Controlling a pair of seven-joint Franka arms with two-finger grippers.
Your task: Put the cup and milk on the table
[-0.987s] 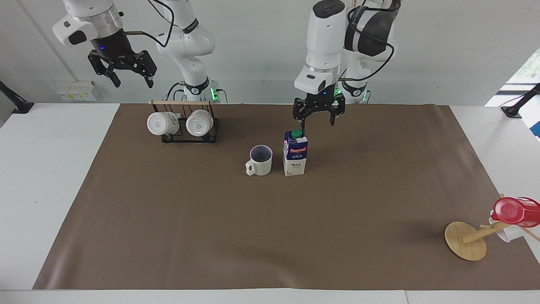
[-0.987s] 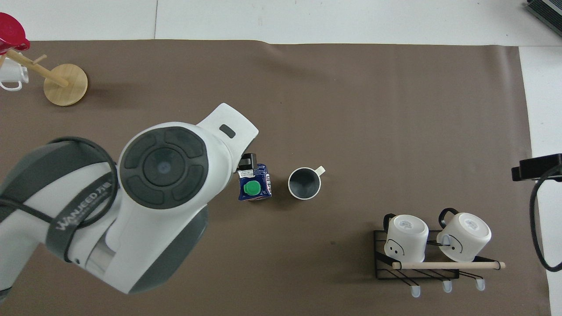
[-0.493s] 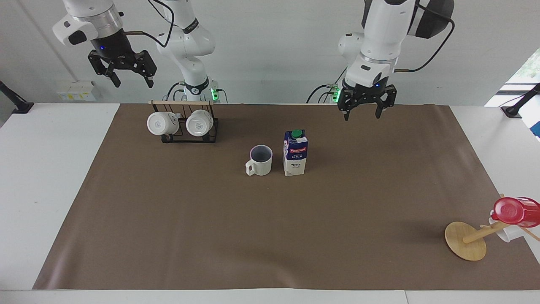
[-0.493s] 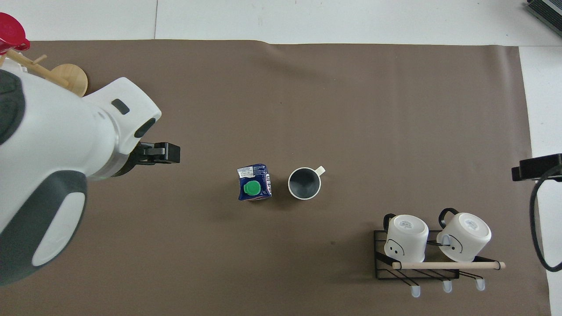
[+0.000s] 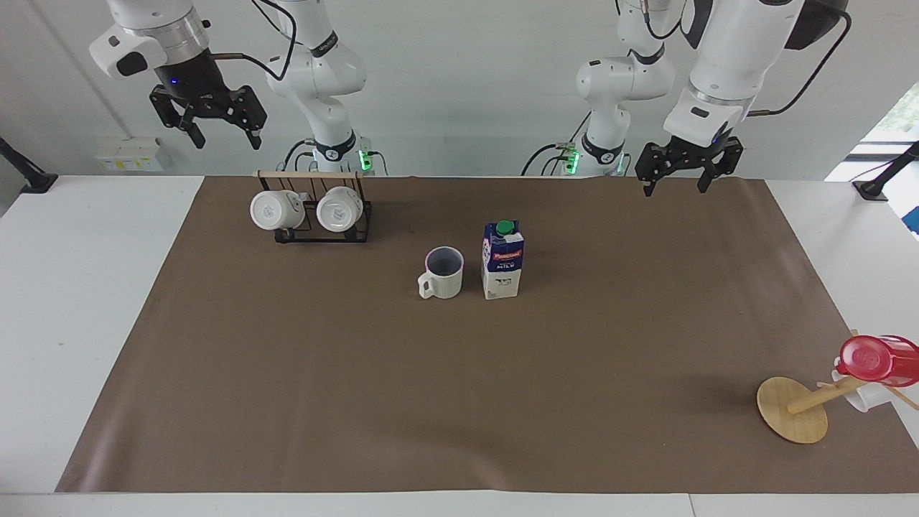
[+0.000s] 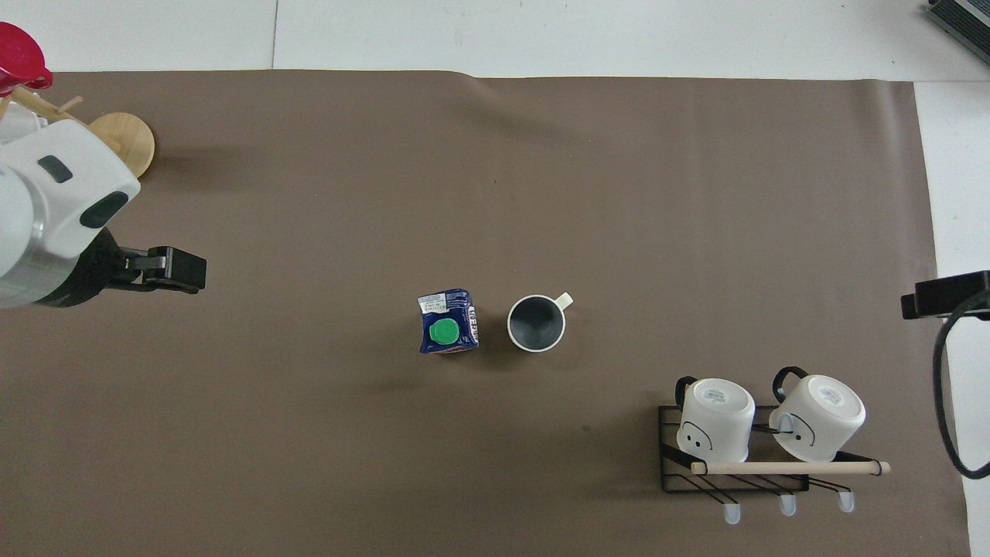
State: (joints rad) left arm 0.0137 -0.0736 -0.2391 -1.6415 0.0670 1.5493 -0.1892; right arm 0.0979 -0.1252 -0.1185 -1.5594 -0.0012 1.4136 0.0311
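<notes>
The left end effector (image 5: 675, 176) hangs in the air over the brown sheet at the left arm's end of the desk (image 5: 86, 287), about halfway out from the robots' edge. Its fingers (image 5: 647, 188) are spread wide and hold nothing. The right end effector (image 5: 208, 118) waits high up at the right arm's end, farther out than the rack of mugs (image 5: 316, 212), and its fingers are wide too, with nothing between them.

The rack stands nearer the robots than the right end effector. Two white mugs (image 6: 715, 418) hang on it, tipped on their sides.

Next comes the milk (image 5: 502, 260). It stands upright on the brown sheet in the middle of the desk, well apart from both end effectors, about halfway between them. Its green cap is on top.

The cup (image 5: 442, 273) stands upright just beside the milk, toward the right arm's end, not touching it. Its inside is dark and its handle points away from the robots.

Farthest out, well away from the left end effector, a wooden stand (image 5: 793, 409) stands upright at the edge of the sheet. A red cup (image 5: 876, 359) sits on it.
</notes>
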